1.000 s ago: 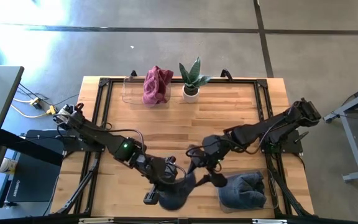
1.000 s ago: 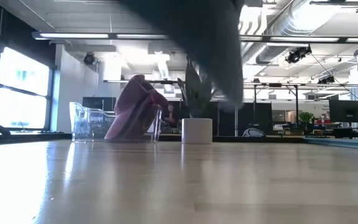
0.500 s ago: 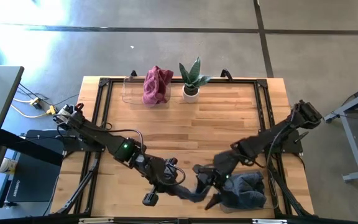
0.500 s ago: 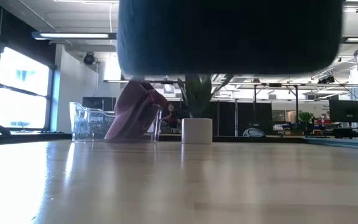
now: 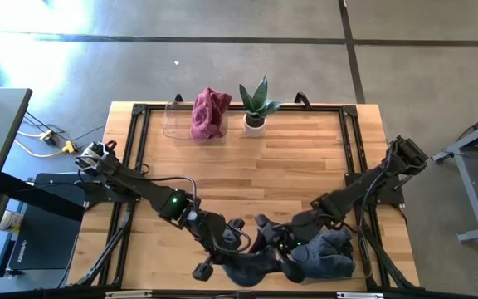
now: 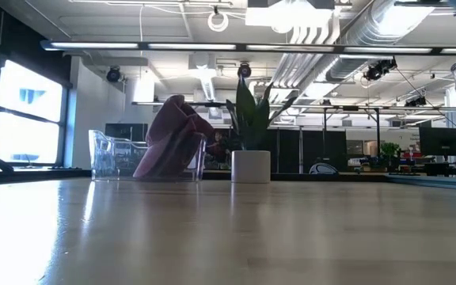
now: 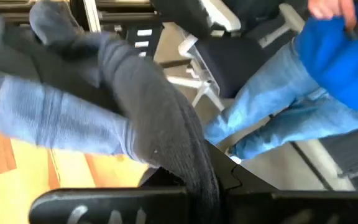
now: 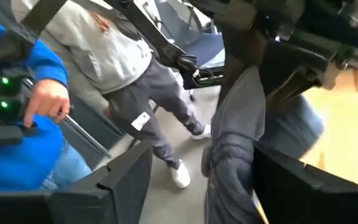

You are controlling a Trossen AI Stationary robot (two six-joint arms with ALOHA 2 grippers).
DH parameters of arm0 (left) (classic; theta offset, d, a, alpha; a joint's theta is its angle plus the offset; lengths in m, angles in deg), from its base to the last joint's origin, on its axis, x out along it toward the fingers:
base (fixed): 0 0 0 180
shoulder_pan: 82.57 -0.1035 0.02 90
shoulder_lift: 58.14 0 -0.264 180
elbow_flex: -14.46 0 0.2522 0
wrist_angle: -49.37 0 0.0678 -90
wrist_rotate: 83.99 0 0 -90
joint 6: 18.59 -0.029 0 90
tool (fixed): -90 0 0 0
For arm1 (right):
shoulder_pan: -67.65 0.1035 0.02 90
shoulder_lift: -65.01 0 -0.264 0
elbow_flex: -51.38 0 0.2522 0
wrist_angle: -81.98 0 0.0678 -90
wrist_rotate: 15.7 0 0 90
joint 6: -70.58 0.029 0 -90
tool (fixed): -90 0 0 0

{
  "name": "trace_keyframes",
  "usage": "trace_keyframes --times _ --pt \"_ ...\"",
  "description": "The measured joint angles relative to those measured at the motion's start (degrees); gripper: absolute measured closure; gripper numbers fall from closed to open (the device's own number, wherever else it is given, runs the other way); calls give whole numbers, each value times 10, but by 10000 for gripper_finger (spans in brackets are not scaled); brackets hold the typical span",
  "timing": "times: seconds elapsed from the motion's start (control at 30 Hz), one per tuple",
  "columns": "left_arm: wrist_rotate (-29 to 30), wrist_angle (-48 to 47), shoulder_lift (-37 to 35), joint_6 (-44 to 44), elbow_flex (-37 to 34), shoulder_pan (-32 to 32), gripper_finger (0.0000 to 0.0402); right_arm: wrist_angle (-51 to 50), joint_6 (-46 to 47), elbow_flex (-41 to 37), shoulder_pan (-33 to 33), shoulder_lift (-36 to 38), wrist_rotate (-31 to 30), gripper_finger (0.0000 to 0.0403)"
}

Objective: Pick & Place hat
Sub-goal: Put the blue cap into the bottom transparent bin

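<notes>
hat-moving job somewhere in mid course, judging from the pictures. dark grey hat point(image 5: 246, 267) off by the front edge of the surface point(image 5: 289, 166), stretched between the two arms and held up in the air, clear of the pile of blue hats point(image 5: 326, 256) in the front right corner. left gripper point(image 5: 241, 247) reaching in from the left side, jaws pinched tight on a fold of the dark grey hat, as seen up close in its own wrist view point(image 7: 166, 130). right gripper point(image 5: 282, 251) high above the table at the same hat, jaws spread wide with grey cloth point(image 8: 235, 149) hanging between them; hard to tell whether truly gripped or only draped there. pink hat point(image 5: 210, 112) sitting in a clear bin point(image 5: 173, 118) at the back edge, left of a small potted plant point(image 5: 256, 106); same pair visible far off in the low view, with neither arm showing there. person in a blue top point(image 8: 17, 143) and another in grey point(image 8: 104, 43) standing in the room beyond the front edge, seen only from the wrists.

done, at a guess: lifting and carrying toward the front right corner. left: settling the hat on the pile, opening the pinch, pulling both arms clear.
</notes>
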Motion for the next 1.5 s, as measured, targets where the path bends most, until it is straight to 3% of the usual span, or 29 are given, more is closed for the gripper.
trace_keyframes --times 0.17,0.43,0.57,0.8,1.03,1.17,1.27,1.4,1.5 --pt "-3 3 -1 8 0 0 399 -24 36 0 11 0 -24 218" --pt "18 -2 -1 26 0 -1 398 -56 56 0 12 0 -29 388" --pt "16 -43 -1 32 0 -10 376 -85 103 0 21 3 -102 386" --pt "3 -222 -27 101 1 -42 323 -119 199 0 49 15 -265 398" --pt "172 -226 -30 118 1 -13 324 -213 325 -1 96 56 -408 400" --pt "254 -224 -31 156 1 9 325 -270 368 -1 122 99 -437 401" --pt "283 -206 -31 167 0 20 326 -283 364 -1 128 135 -439 401" --pt "281 -129 -31 158 0 19 326 -283 349 0 115 169 -411 402" --pt "268 -76 -31 143 0 10 323 -285 344 0 106 184 -439 402"
